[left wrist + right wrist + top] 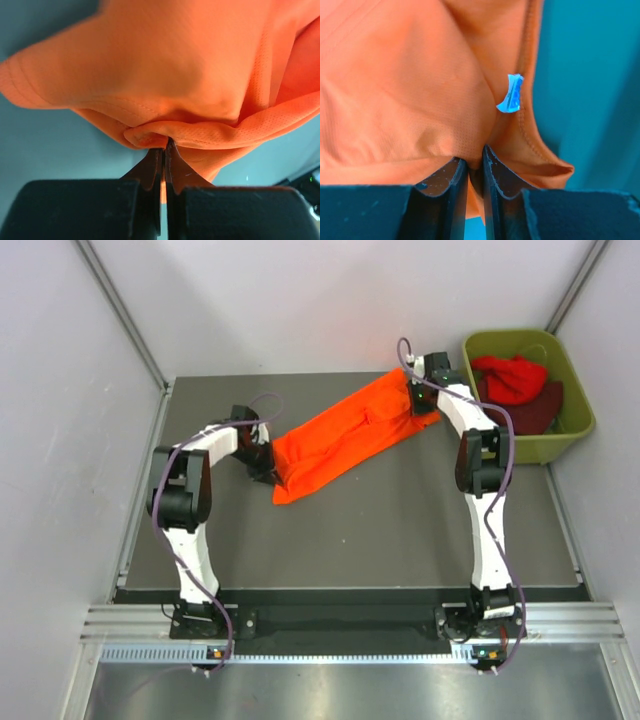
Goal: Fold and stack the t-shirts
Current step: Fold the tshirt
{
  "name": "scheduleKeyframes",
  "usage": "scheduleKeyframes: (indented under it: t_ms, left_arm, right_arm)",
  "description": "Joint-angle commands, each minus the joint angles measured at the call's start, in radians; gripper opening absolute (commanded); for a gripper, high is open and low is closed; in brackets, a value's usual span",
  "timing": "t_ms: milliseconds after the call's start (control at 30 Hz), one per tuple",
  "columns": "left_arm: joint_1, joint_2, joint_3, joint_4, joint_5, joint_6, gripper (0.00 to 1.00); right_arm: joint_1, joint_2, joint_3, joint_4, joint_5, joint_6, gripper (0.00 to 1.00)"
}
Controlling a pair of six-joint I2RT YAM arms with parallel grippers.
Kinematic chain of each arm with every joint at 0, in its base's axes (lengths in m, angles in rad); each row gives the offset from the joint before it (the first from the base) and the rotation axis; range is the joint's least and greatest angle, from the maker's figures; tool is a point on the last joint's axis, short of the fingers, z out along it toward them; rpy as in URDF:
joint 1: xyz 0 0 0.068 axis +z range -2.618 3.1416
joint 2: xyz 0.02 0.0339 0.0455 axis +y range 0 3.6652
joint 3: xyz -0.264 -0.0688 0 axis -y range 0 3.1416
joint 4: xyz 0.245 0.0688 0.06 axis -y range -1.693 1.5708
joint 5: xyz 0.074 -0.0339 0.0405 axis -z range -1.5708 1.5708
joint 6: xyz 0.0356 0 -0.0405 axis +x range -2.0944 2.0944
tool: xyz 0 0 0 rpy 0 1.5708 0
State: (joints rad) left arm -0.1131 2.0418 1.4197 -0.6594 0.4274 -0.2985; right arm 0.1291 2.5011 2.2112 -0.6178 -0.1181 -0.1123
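Observation:
The bright orange t-shirt [345,435] is stretched as a long folded band across the dark table, from lower left to upper right. My left gripper [268,462] is shut on its lower-left end; the left wrist view shows the fingers [152,167] pinching a hem fold of the orange t-shirt [190,65]. My right gripper [420,390] is shut on the upper-right end; the right wrist view shows the fingertips [495,170] clamped on the orange t-shirt [400,90] near a small blue label [510,94]. A red t-shirt [512,377] and a dark maroon t-shirt [538,410] lie in the tub.
The olive-green plastic tub [575,390] stands at the back right corner, close to my right arm. Grey walls [60,390] enclose the table on three sides. The table's front edge [350,592] runs above the arm bases.

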Motion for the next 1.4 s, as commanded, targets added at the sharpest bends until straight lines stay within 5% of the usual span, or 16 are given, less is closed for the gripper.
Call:
scheduleKeyframes:
  t_ms: [0, 300, 333, 433, 533, 700, 933, 1167, 1367]
  left_arm:
    - [-0.033, -0.078, -0.086, -0.054, 0.017, -0.031, 0.00]
    - [-0.045, -0.193, -0.178, -0.075, -0.052, -0.042, 0.00]
    - [-0.045, -0.203, -0.191, -0.072, -0.038, -0.044, 0.05]
    - [-0.045, -0.252, -0.214, -0.081, -0.041, -0.028, 0.55]
    - [-0.043, -0.314, -0.182, -0.117, -0.056, 0.001, 0.65]
    - [-0.028, -0.338, -0.094, -0.099, -0.084, 0.032, 0.67]
    - [0.013, -0.163, 0.047, -0.057, -0.118, 0.085, 0.62]
    - [0.073, 0.049, 0.252, -0.088, -0.138, 0.128, 0.58]
    - [0.092, 0.101, 0.282, -0.098, -0.138, 0.145, 0.55]
  right_arm:
    - [0.020, 0.068, 0.135, 0.001, -0.006, -0.024, 0.16]
    - [0.018, 0.073, 0.183, 0.049, 0.023, -0.024, 0.17]
    - [0.020, 0.074, 0.191, 0.050, 0.026, -0.026, 0.17]
    - [0.024, 0.064, 0.196, 0.052, 0.054, -0.026, 0.29]
    - [0.026, 0.001, 0.142, 0.043, 0.089, -0.032, 0.48]
    - [0.015, -0.177, 0.036, 0.049, 0.140, -0.041, 0.61]
    - [0.007, -0.275, -0.114, -0.022, 0.028, 0.034, 0.61]
    - [0.009, -0.248, -0.208, -0.030, -0.066, 0.108, 0.60]
    - [0.009, -0.203, -0.211, -0.036, -0.072, 0.108, 0.60]
